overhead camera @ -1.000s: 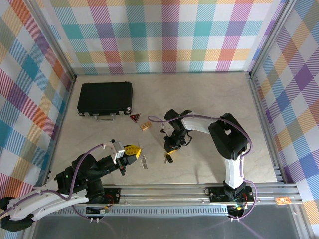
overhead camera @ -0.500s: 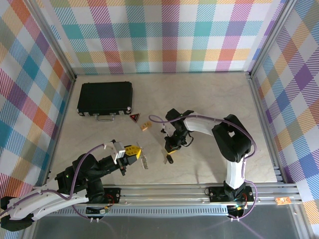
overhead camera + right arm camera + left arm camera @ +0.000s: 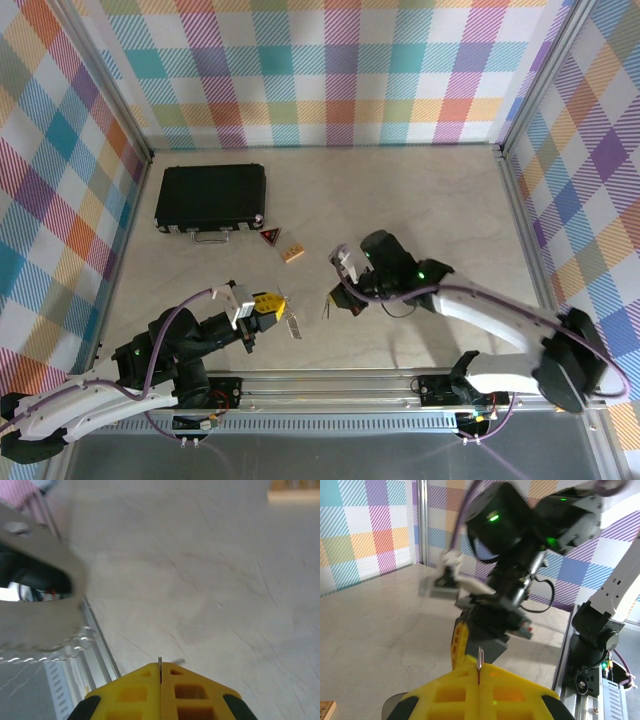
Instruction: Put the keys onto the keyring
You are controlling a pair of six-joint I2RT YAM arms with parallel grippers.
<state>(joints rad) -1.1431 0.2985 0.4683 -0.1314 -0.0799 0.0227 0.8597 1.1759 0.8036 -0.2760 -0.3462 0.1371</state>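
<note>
Left gripper (image 3: 275,302): yellow fingers pressed together, tips high over the table (image 3: 430,210); keys (image 3: 291,325): small, flat, silver-grey metal, lying on the table just right of those fingertips, teeth too small to make out; right gripper (image 3: 340,300): jaws closed, whether on anything cannot be told; its wrist view has a blurred silver-grey flat piece (image 3: 35,605) with thin twisted wire at left.
</note>
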